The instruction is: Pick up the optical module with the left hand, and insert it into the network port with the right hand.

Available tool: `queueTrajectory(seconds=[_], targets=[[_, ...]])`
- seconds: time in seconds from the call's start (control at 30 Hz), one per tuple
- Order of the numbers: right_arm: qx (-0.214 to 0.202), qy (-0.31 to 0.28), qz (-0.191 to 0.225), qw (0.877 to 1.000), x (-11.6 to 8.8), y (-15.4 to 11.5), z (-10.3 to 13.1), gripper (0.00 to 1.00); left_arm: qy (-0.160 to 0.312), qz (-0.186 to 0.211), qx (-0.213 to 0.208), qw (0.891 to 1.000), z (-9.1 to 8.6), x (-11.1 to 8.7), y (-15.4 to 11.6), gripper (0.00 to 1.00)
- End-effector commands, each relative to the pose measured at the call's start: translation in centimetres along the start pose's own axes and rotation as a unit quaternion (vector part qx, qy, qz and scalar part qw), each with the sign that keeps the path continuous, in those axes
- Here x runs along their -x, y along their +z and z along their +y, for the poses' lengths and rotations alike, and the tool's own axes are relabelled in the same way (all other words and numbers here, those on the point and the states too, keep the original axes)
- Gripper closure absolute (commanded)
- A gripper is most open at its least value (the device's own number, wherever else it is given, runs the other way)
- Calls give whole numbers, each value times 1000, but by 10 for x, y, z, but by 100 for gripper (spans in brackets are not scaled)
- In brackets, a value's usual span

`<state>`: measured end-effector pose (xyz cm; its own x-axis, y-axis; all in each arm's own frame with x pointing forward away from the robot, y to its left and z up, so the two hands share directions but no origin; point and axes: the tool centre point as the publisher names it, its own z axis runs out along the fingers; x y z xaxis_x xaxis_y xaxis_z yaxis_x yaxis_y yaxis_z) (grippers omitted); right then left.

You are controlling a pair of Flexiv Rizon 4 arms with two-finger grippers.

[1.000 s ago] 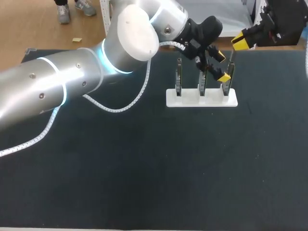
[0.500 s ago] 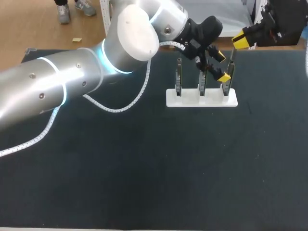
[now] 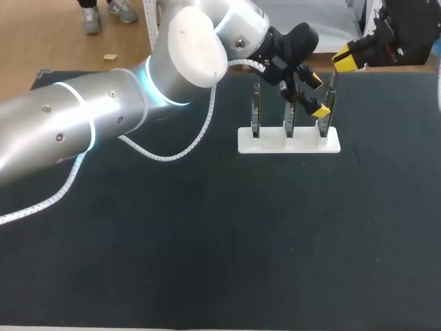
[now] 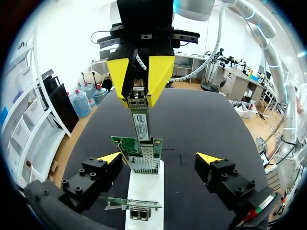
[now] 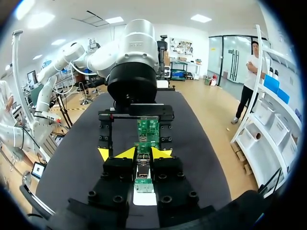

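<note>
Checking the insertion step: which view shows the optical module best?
The left wrist view: the optical module hangs full-length in the right gripper, its lower end at the network port. The right wrist view shows only its end, held in the gripper; the head view shows just a thin sliver.

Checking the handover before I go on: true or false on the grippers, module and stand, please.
1. The right gripper is shut on the module. True.
2. The left gripper grips the module too. False: it is open, with its fingers clear of the module.
3. The stand holds three cards. True.
4. The module is at the middle card. False: it is at the right-end card.
5. The stand is black. False: it is white.
</note>
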<state>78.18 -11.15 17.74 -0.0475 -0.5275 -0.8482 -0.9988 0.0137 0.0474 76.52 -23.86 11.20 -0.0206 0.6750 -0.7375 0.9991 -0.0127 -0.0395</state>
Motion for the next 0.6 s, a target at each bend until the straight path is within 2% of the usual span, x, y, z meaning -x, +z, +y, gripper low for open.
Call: queueTrajectory(seconds=[0.03, 0.6], targets=[[-3, 0, 0, 1000, 0, 1, 2, 100, -1, 3, -2, 1000, 2, 1, 0, 0], [-3, 3, 2, 1000, -1, 3, 2, 100, -1, 3, -2, 1000, 2, 1, 0, 0]])
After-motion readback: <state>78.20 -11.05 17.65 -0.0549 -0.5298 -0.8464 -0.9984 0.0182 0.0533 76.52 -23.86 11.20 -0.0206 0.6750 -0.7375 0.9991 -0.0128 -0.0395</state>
